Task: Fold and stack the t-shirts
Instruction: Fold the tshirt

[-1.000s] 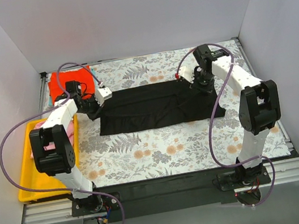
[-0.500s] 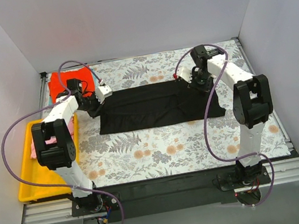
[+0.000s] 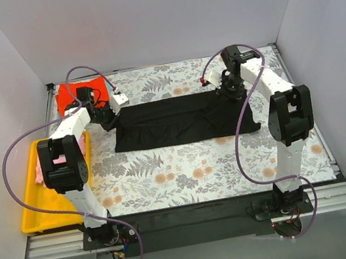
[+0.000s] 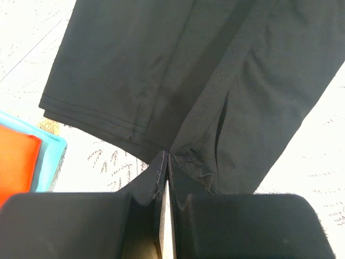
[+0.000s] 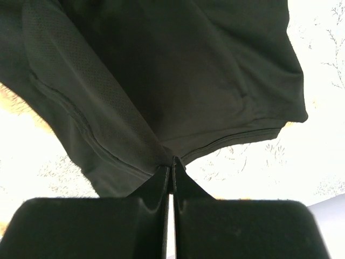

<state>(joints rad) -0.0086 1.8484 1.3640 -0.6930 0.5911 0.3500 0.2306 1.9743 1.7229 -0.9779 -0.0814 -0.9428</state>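
Note:
The large black t-shirt (image 3: 178, 120) lies spread across the middle of the floral cloth. My left gripper (image 3: 108, 117) is shut on a folded-over edge at the middle of its left side, as the left wrist view (image 4: 166, 156) shows. My right gripper (image 3: 230, 88) is shut on a folded-over edge at the middle of its right side, seen in the right wrist view (image 5: 171, 161). Both hold the folded-over edge a little up. The red-orange t-shirt (image 3: 74, 95) lies folded at the far left on a teal one (image 4: 51, 162). A pink t-shirt (image 3: 64, 154) lies in the yellow tray.
The yellow tray (image 3: 34, 206) sits off the table's left edge. White walls close in the back and both sides. The floral table cloth (image 3: 187, 173) shows bare in front of the black shirt. Purple cables (image 3: 13, 169) loop beside each arm.
Both grippers have moved toward the back wall, drawing the black shirt's near part with them. That part now lies a little farther back and flatter.

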